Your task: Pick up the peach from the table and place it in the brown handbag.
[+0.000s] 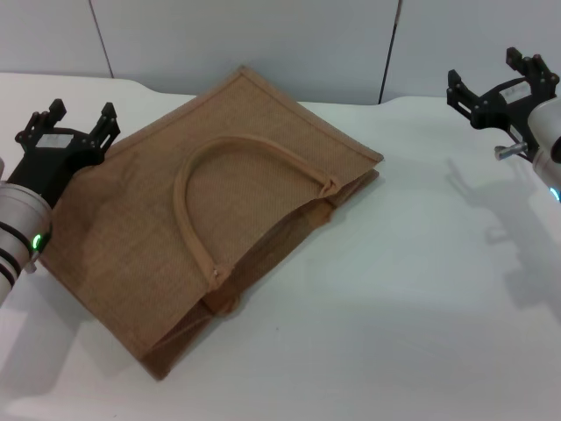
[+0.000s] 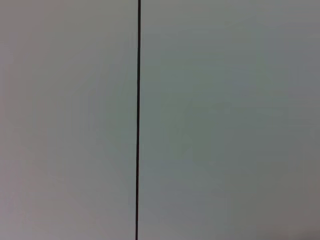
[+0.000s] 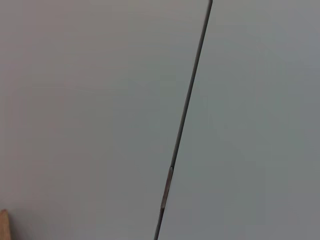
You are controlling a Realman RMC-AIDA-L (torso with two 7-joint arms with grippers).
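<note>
Across the middle of the white table (image 1: 421, 289) lay the brown handbag (image 1: 175, 228), flat on its side and turned at an angle, its open mouth toward the front right and one loop handle (image 1: 230, 151) arching over the upper face. You could not find the peach in any view; whether it sat inside the bag, the pictures did not show.

Your left gripper (image 1: 81, 121) hung at the bag's far left edge, raised above it, its black fingers spread apart and holding nothing. A green light glowed on that arm's silver wrist (image 1: 35, 239).

Your right gripper (image 1: 501, 77) was up at the far right, well apart from the bag, fingers likewise spread and empty, its shadow falling on the table below.

Both wrist views gave you little more than a pale grey wall (image 2: 225, 120) with a thin dark seam (image 2: 138, 120); in the right wrist view a sliver of something tan (image 3: 4, 226) showed at one corner.
</note>
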